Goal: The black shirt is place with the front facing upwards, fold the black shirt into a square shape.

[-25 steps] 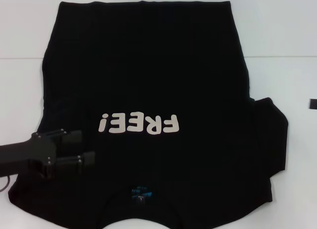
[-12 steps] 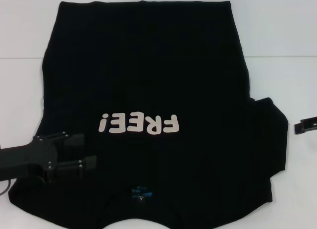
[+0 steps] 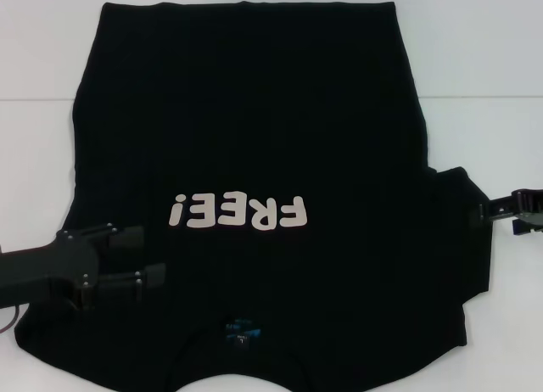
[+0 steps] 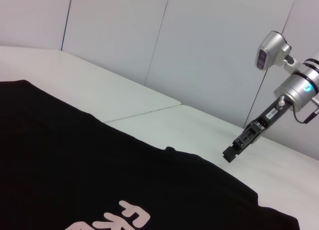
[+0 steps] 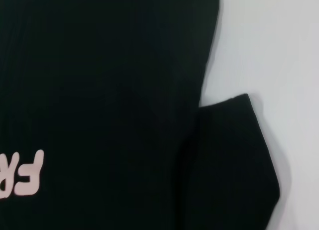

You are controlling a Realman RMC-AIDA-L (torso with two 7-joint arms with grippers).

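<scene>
At the lower left of the head frame we see the left claw (image 3: 144, 256) over the shirt's left side, its two fingers spread apart and empty. The black shirt (image 3: 254, 154) lies flat on the white desk (image 3: 484, 53), filling the middle, its "FREE!" lettering (image 3: 237, 212) face up. At the right edge, the right claw (image 3: 485, 210) reaches the sleeve's rim; it is wide open.
</scene>
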